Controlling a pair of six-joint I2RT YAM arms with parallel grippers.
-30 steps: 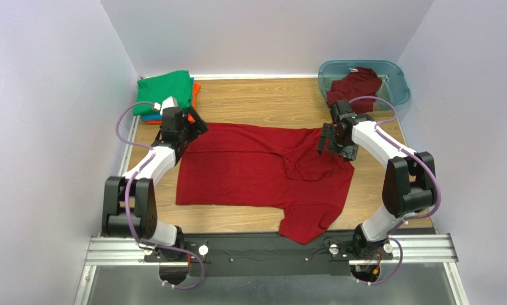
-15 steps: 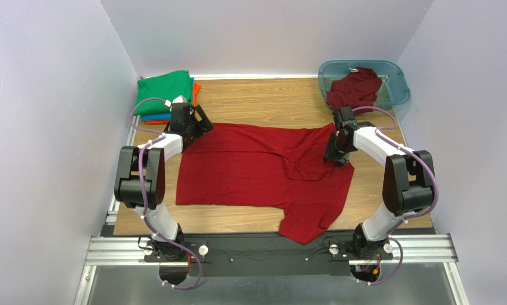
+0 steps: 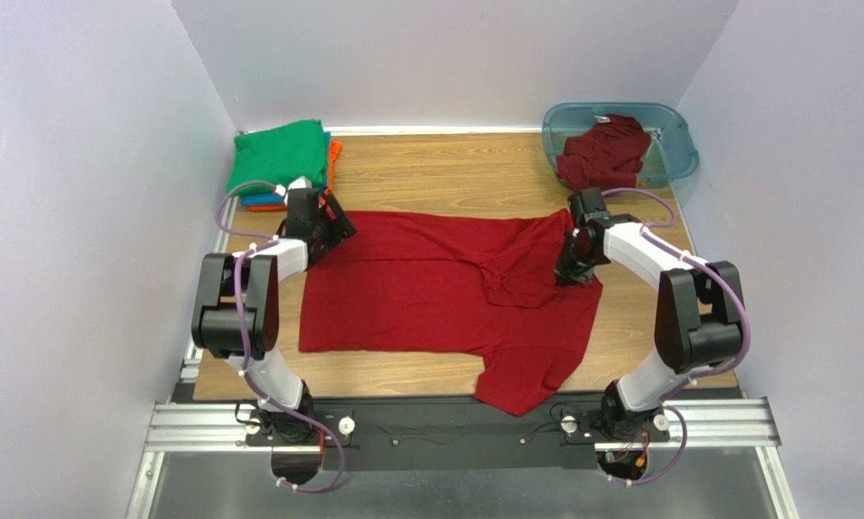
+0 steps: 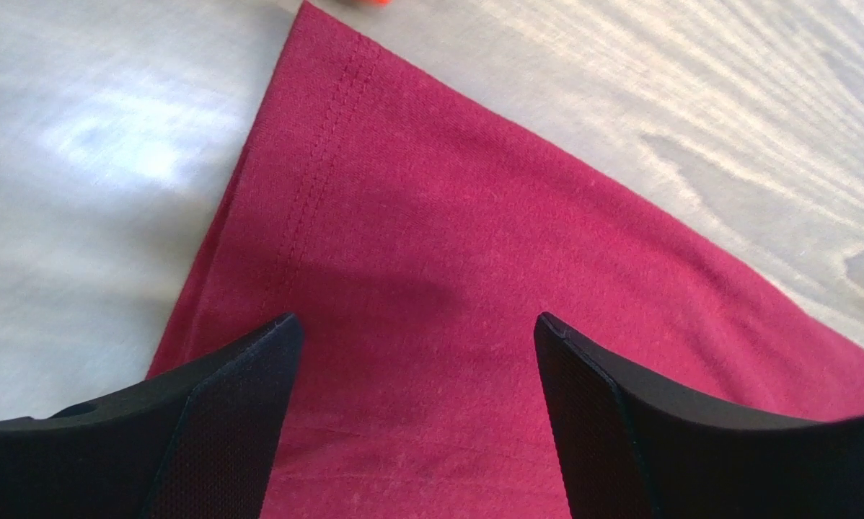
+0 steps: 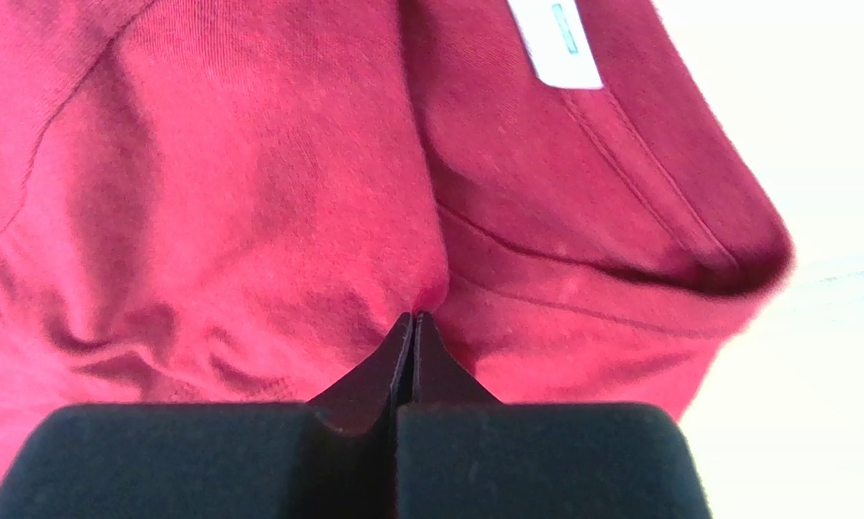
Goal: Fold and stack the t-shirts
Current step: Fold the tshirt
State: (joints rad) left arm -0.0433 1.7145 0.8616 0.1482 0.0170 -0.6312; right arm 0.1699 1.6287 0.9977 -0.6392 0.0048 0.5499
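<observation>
A dark red t-shirt (image 3: 436, 292) lies spread on the wooden table, rumpled near its collar. My left gripper (image 3: 333, 227) (image 4: 415, 319) hangs open low over the shirt's far-left corner (image 4: 458, 216), both fingers above the cloth. My right gripper (image 3: 573, 270) (image 5: 413, 316) is shut on a pinch of the shirt (image 5: 241, 162) just below the collar, where a white label (image 5: 556, 43) shows. Folded shirts are stacked at the far left: green (image 3: 279, 157) on top, with orange (image 3: 335, 151) and blue (image 3: 254, 200) edges below.
A translucent teal tub (image 3: 675, 130) stands at the far right corner with another dark red shirt (image 3: 604, 151) bunched in it. White walls close in the table on three sides. Bare wood (image 3: 447, 173) shows behind the spread shirt.
My right gripper has closed from open onto the fabric near the collar. My left arm has swung in and settled lower over the shirt's far-left corner.
</observation>
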